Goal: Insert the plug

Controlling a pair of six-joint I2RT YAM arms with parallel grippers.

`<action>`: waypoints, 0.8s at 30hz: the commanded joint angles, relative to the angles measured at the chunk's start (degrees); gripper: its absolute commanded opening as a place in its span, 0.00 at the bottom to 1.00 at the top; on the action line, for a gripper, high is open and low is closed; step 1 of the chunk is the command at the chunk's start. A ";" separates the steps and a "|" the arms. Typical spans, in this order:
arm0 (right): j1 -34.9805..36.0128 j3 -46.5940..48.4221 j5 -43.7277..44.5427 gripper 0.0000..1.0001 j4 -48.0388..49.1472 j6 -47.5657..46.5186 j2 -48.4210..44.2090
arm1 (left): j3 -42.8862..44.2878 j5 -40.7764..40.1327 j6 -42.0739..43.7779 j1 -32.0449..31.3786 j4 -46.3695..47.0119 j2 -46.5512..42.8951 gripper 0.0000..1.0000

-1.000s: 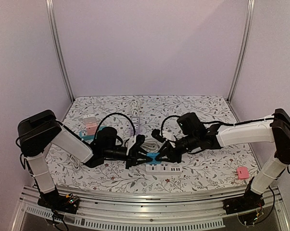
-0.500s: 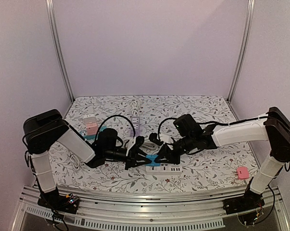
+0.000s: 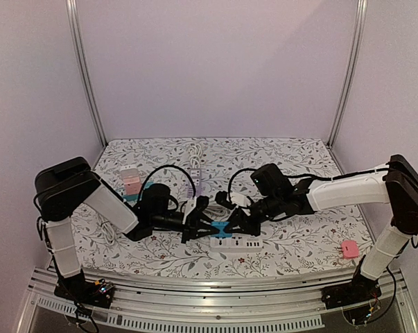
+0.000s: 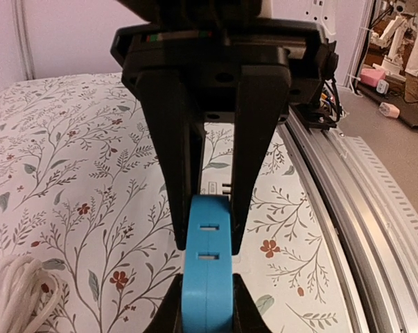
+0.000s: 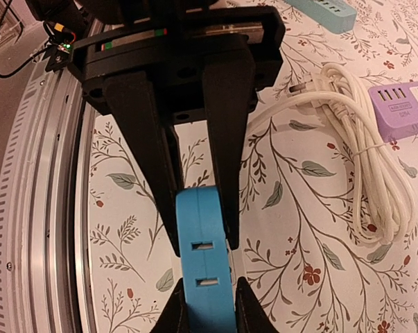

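A blue plug [image 3: 221,229] with two slots in its side hangs just above the white power strip [image 3: 238,245] near the table's front. My left gripper [image 3: 207,226] is shut on its left end and my right gripper [image 3: 235,223] is shut on its right end. In the left wrist view my gripper [image 4: 207,295] clamps the near end of the plug [image 4: 207,257], and the other gripper's black fingers [image 4: 258,139] clamp the far end. The strip [image 4: 220,186] shows behind. The right wrist view shows the same: my gripper [image 5: 205,298] is on the plug [image 5: 202,250].
A purple power strip [image 3: 194,182] and a coiled white cable [image 5: 364,166] lie behind the grippers. A pink and white adapter [image 3: 129,179] and a teal strip [image 3: 125,198] are at the left. A pink object [image 3: 350,249] lies at the front right. The aluminium rail [image 4: 361,229] runs along the near edge.
Both arms shifted a little in the first half second, lowering the blue plug slightly toward the white strip. Since then almost nothing has moved.
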 commanded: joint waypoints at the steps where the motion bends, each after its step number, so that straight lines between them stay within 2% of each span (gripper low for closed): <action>1: -0.25 1.68 2.87 0.00 -0.58 3.75 0.09 | 1.79 -1.95 6.01 0.29 2.62 1.51 0.00; 9: -0.27 2.44 2.95 0.00 -1.09 2.68 1.90 | 3.09 -1.53 5.48 0.86 0.94 2.29 0.00; 17: -0.24 3.26 1.66 0.00 -2.36 3.42 2.89 | 0.49 -1.22 2.51 0.82 -0.07 0.18 0.00; 24: -0.28 3.47 2.09 0.00 -3.76 3.45 2.23 | -0.10 -1.45 4.23 0.43 -0.94 0.72 0.00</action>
